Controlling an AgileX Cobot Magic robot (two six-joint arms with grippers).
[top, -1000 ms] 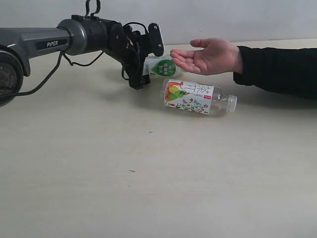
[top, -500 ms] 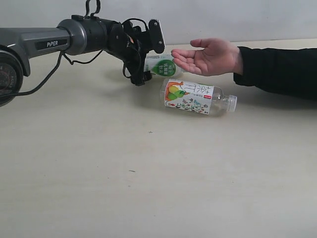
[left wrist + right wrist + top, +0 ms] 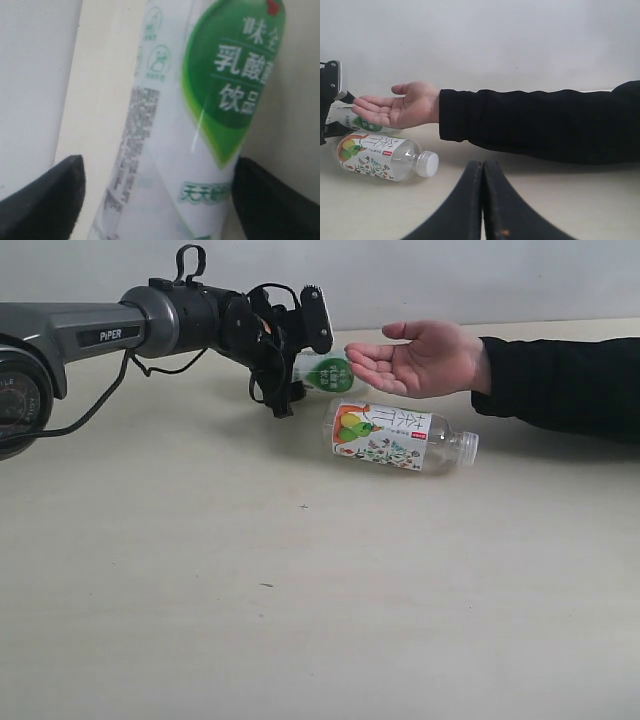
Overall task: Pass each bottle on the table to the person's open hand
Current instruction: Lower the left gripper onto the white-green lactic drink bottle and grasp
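The left gripper [image 3: 300, 362] on the PIPER arm [image 3: 70, 328] is closing around the white bottle [image 3: 200, 125] labelled 乳酸 饮品; the right gripper [image 3: 482, 169] is pressed closed, empty.

Exterior wide, left wrist tight, right wrist low; open hand [image 3: 425, 357] shared.

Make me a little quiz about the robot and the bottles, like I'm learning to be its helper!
1. True or false: the fruit-label bottle stands upright on the table.
2. Which bottle are the left arm's jaws closing around? A: a yellow one. B: the white bottle with the green leaf. C: the fruit-label one.
3. Fill in: the person's hand is open, palm facing ____.

Key: 1 false, it lies on its side. 2 B. 3 up.
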